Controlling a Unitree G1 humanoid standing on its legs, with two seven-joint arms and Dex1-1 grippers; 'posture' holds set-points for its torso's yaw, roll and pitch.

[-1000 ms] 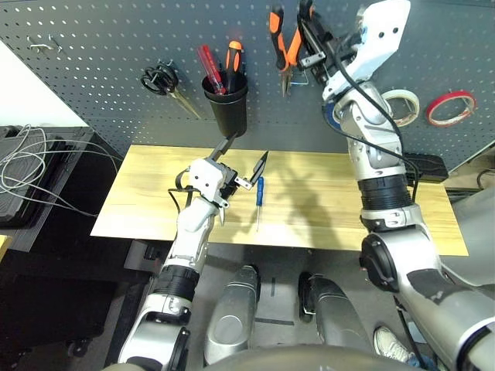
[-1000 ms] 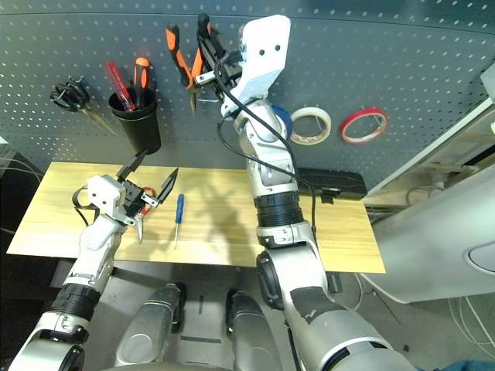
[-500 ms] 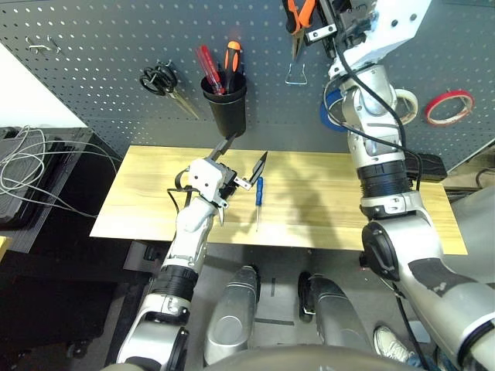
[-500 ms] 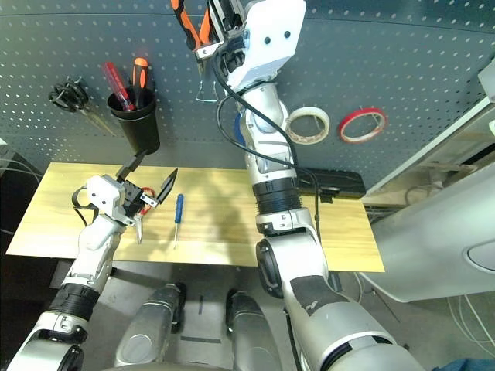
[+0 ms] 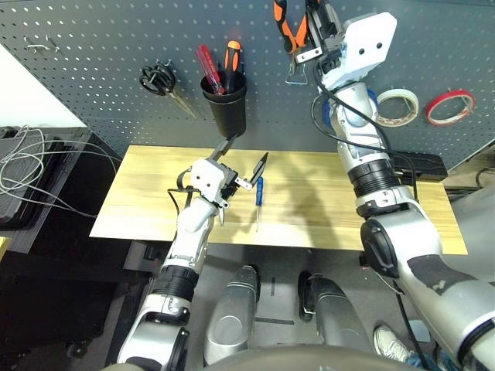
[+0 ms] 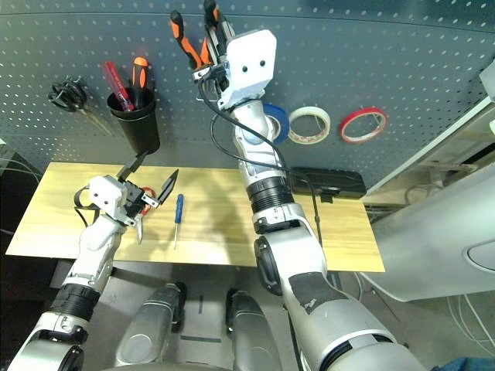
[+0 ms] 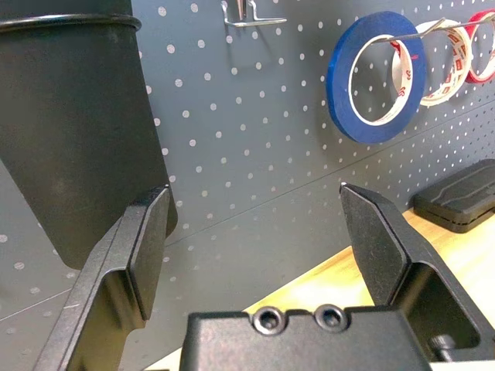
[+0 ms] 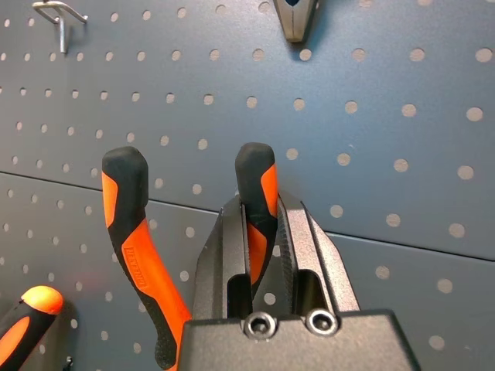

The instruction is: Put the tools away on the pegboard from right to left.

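Two grippers are in view: the right gripper (image 8: 259, 232) is raised against the pegboard (image 5: 93, 46), its fingers clamped on one handle of the orange-and-black pliers (image 6: 188, 40), close beside a metal hook (image 5: 296, 75); the left gripper (image 5: 244, 158) hovers well above the wooden table (image 5: 317, 205) with fingers spread wide, holding nothing; the blue-handled screwdriver (image 5: 259, 197) lies on the table below it; the blue tape ring (image 7: 377, 77) hangs on the pegboard.

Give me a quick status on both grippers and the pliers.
Right gripper shut on one handle of the pliers, held high against the pegboard. Left gripper open, empty, over the table. Screwdriver on the table.
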